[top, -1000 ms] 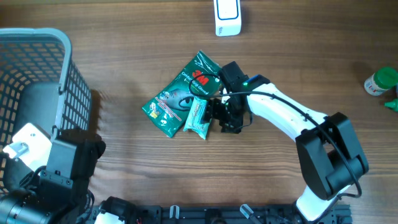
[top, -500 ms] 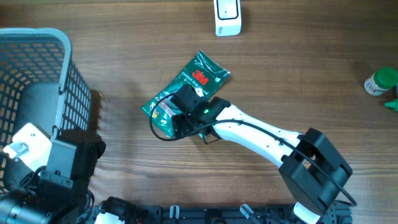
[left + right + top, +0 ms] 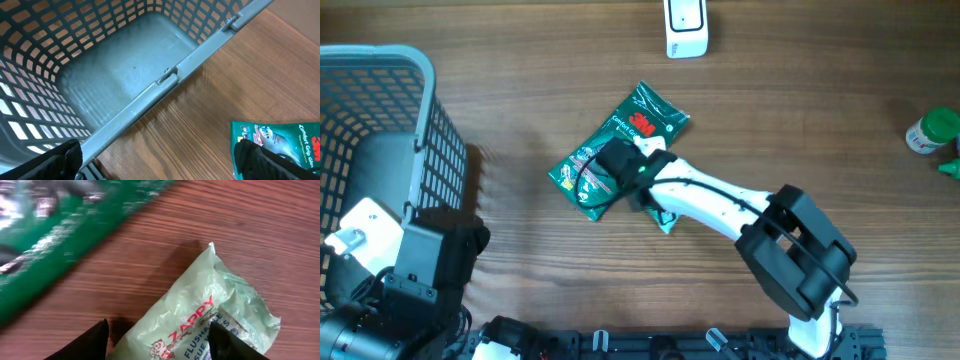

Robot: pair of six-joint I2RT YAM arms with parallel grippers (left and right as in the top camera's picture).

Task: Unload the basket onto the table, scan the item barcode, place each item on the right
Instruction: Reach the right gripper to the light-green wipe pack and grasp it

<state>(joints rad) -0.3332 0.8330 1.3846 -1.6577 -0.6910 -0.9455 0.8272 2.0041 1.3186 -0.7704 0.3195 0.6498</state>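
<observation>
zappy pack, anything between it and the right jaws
Nothing visible does. The Zappy tissue pack lies straight ahead of the right jaws, partly between them; the green 3M pack sits off to the side, apart from it.

A: Where's the grey mesh basket [image 3: 445, 150]?
B: Just ahead of the jaws of the left gripper [image 3: 162, 167], on the wooden table [image 3: 800, 100].
A: And the green-capped bottle [image 3: 932, 130]?
B: Well apart from the jaws of the right gripper [image 3: 161, 345].
</observation>
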